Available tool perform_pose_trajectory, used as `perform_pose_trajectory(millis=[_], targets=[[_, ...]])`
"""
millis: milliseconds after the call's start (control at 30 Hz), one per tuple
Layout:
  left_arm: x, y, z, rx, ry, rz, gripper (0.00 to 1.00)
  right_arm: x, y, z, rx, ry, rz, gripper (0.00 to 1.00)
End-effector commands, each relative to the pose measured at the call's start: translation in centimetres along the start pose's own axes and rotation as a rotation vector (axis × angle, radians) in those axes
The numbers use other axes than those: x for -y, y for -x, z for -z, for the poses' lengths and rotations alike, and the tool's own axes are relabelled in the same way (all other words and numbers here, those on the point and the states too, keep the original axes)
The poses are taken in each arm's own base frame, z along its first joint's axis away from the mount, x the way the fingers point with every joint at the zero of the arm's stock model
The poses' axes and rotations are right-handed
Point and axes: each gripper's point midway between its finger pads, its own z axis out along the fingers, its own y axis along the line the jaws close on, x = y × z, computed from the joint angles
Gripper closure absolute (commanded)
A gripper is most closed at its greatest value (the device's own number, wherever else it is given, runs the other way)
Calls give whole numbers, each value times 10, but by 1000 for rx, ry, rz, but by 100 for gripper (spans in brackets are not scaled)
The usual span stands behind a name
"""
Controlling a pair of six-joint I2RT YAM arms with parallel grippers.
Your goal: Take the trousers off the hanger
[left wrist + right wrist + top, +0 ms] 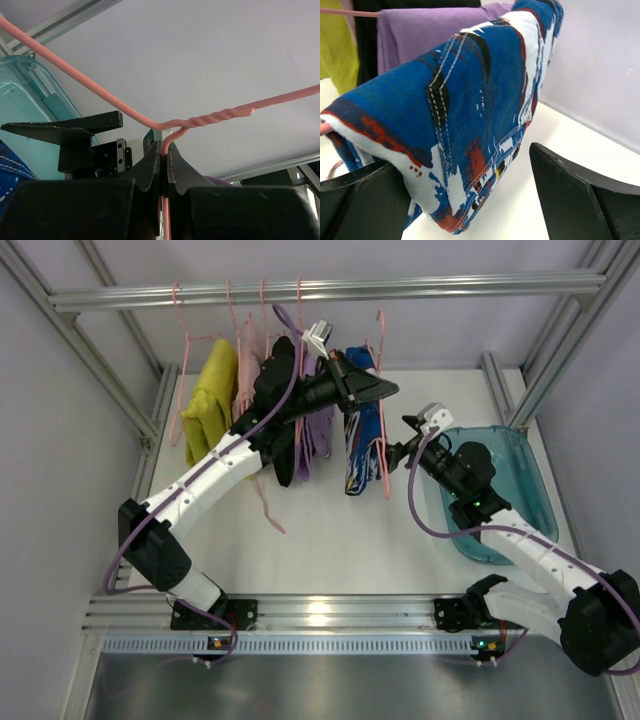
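Gripping the hanger (215,116), a pink wire one, with the left hand (164,156), pinching the wire just below its twisted neck, with both fingers (182,172) pressed tight together on it. Reaching in from the left in the overhead view, keeping that hand up high beside the top of the hanger and just below the metal rail (330,288). Hanging folded over the hanger's lower bar, well above the white bench (330,540): the trousers (470,100), blue with white, red and black patches and pale stitching. Holding the right hand (460,157) wide apart, straddling the lower fold of the trousers with one black finger on each side and clamping nothing; impossible to tell whether either finger is brushing the cloth. Approaching the trousers from the right in the overhead view, stretching out over the teal tub (520,470) sitting on the right part of the bench. Hanging along the same rail, to the left of the trousers: a purple garment (318,445) just beside them, then a pale pink garment (248,368), then a yellow garment (208,400) furthest left, with the purple and pink ones partly hiding behind the left arm.
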Motion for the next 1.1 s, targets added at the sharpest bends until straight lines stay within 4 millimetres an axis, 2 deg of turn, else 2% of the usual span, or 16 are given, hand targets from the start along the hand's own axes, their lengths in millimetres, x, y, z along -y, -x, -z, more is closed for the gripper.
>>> perform_pose_trajectory(millis=[0,67,200,300,333,367,400,567,733,867,1067], targets=[[96,20,17,82,-270,-168,100,25,41,-12,112,-115,18,10],[94,20,17,80,-266,-163,100,31,44,-13,121,-147,23,11],[95,19,17,77,-270,-153,100,35,51,-17,134,-161,30,23],[94,16,18,66,-273,-148,100,34,58,-17,153,-154,44,40],[92,13,18,57,-271,-143,100,32,60,-18,156,-141,47,53],[93,11,20,54,-272,-143,100,30,64,-16,164,-134,49,60],[87,8,19,48,-262,-139,100,27,67,-17,163,-110,47,72],[87,3,24,47,-263,-148,100,18,80,-15,141,-55,35,100],[78,-2,28,43,-245,-160,100,22,104,-5,165,-83,19,100],[66,-5,32,45,-222,-170,100,28,140,11,222,-112,-2,100],[41,-11,35,33,-176,-172,100,34,178,35,283,-143,-7,100]])
